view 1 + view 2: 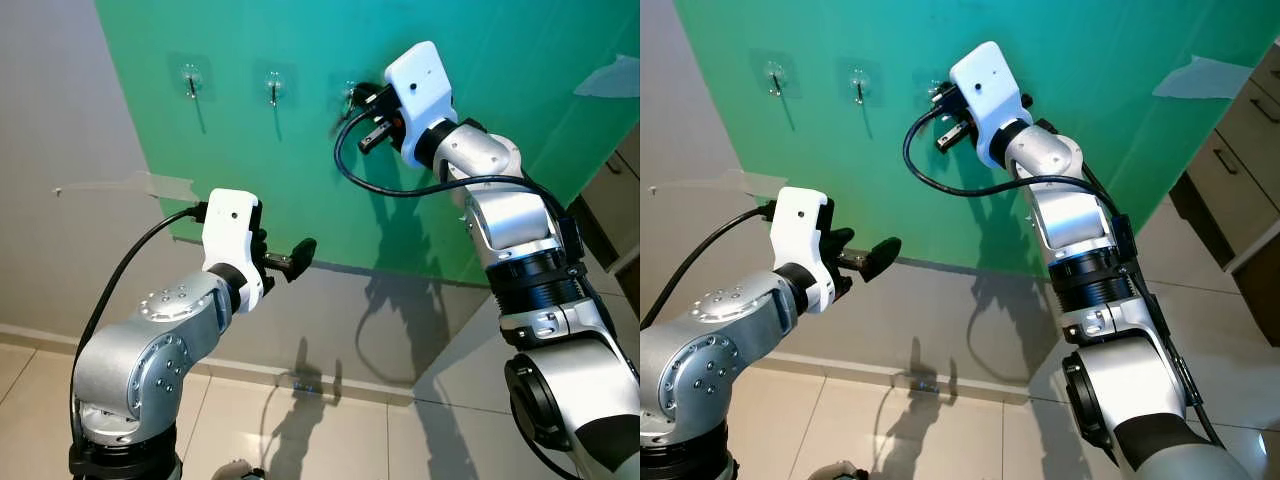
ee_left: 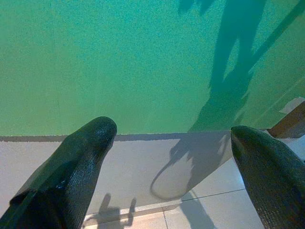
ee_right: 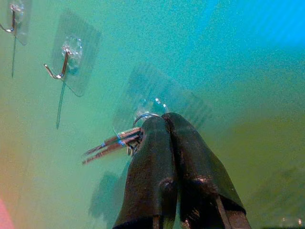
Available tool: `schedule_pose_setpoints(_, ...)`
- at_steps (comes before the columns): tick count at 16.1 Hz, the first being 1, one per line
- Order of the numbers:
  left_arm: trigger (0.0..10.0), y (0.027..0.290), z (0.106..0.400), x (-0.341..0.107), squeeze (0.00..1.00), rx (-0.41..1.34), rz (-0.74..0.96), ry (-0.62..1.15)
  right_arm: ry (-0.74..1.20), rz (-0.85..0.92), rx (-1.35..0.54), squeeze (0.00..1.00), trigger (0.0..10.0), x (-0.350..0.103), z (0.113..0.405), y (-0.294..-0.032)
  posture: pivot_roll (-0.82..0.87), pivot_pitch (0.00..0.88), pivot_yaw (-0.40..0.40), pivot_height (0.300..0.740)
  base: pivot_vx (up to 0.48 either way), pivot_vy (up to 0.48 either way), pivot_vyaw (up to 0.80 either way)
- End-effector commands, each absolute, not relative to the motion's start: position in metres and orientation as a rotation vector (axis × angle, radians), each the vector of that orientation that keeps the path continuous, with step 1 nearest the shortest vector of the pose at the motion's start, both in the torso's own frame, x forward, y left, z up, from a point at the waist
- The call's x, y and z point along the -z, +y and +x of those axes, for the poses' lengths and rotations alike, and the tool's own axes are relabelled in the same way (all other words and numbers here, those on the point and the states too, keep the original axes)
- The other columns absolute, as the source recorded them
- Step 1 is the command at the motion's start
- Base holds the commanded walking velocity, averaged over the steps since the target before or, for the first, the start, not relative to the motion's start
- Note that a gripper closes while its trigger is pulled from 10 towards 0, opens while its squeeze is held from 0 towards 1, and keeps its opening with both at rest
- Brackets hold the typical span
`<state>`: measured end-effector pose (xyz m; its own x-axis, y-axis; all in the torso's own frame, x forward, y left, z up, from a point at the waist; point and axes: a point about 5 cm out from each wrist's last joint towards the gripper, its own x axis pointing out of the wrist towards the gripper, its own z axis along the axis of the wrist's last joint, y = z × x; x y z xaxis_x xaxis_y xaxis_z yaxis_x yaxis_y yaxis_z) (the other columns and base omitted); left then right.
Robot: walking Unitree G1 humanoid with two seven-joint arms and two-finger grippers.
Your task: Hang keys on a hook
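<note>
While the right gripper (image 3: 164,121) pinches the keys (image 3: 114,142) against the third hook's pad (image 3: 159,102), the left gripper's (image 2: 174,143) fingers gape below the green sheet (image 1: 480,120).

Silver keys (image 3: 112,141) with a blue band hang against the green board (image 1: 520,120); black gripper fingers (image 3: 190,162).

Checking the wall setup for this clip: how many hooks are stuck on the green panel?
3, in a row on clear adhesive pads: left metal hook, middle hook, and a third, mostly hidden by the right gripper pressing its silver key bunch there.
</note>
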<state>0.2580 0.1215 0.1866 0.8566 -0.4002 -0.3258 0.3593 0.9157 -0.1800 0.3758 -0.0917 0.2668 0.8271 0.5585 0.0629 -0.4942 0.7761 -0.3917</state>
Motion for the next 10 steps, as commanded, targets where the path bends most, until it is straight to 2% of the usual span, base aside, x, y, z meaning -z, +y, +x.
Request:
schedule_pose_setpoints(1,10.0,0.119,0.256,-0.188,0.00,0.411,-0.107,0.361,-0.178,-0.340,-0.564,0.00,10.0,-0.271,0.375,-0.094,-0.03,0.000,-0.059,0.740,0.000,0.000,0.00)
schedule_pose_setpoints(5,10.0,0.120,0.256,-0.188,0.00,0.409,-0.106,0.361,-0.099,-0.264,-0.597,0.00,10.0,-0.264,0.372,-0.089,-0.03,0.000,-0.061,0.740,0.000,0.000,0.00)
schedule_pose_setpoints(10,10.0,0.120,0.255,-0.189,0.00,0.406,-0.107,0.362,-0.063,-0.257,-0.630,0.00,10.0,-0.257,0.367,-0.083,-0.02,0.000,-0.068,0.740,0.000,0.000,0.00)
